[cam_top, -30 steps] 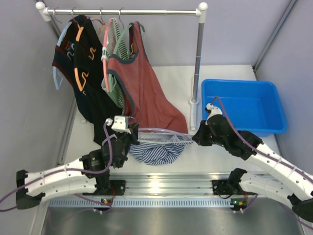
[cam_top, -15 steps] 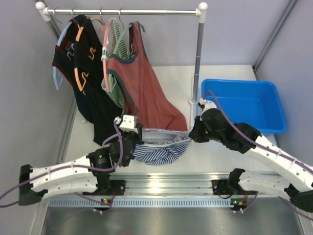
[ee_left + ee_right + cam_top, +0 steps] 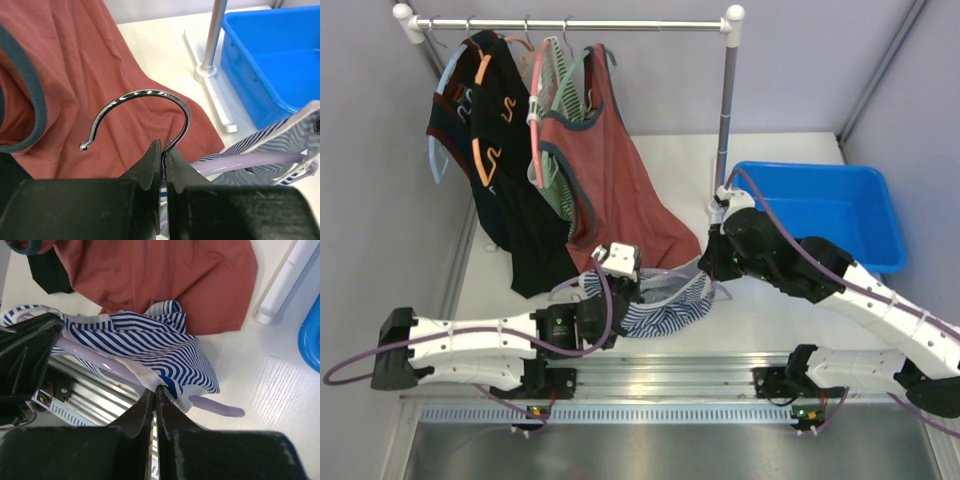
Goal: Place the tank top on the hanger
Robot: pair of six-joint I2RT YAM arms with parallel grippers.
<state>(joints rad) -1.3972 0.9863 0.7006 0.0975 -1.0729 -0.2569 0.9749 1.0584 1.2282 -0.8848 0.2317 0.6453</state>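
The tank top (image 3: 150, 347) hangs bunched between my two hands, low over the table (image 3: 670, 160), just in front of the hem of the rust-red top (image 3: 75, 75). The hanger (image 3: 102, 361) runs through it: one lilac arm goes in under the stripes and its tip pokes out past the white trim on the near side. I judge the threading partly done, one side on and the other not yet confirmed.

My left hand (image 3: 161, 150) is clamped on the hanger's neck just below the metal hook (image 3: 150, 97). My right hand (image 3: 154, 390) is pinched on the top's trimmed edge, right where the lilac arm passes.

What I can't make out: the hanger's other arm is behind my left hand in the right wrist view, and only its end shows from above, to the left of that hand. I also can't tell whether a strap sits in a notch, or whether the fabric touches the table.
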